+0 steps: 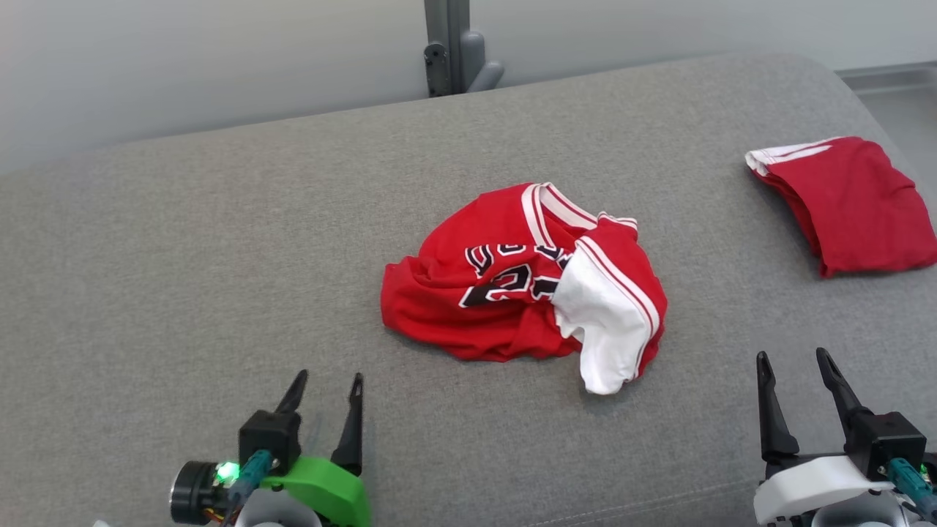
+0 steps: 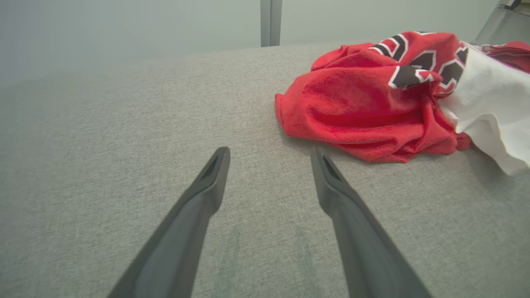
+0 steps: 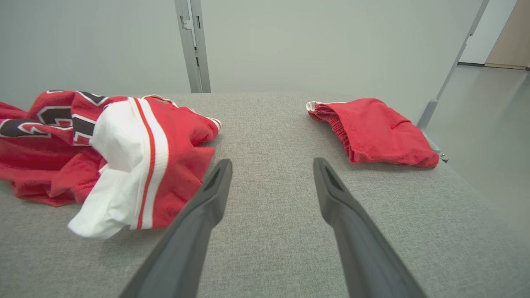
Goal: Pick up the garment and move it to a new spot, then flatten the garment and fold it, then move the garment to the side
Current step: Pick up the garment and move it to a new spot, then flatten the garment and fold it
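Garment (image 1: pixel 512 293) lies apart, between left claw (image 1: pixel 329 380), right claw (image 1: pixel 792 359).

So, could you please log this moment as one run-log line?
jersey: crumpled, centre, unheld | folded red garment: right side | left gripper: open, empty | right gripper: open, empty

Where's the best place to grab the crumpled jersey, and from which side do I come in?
Probably the white flap at the jersey's near right edge: it sticks out loose toward the robot, clear of the bunched red folds. Come from the near side with the open right claw, low along the grey cushion, pinching the flap's free tip.
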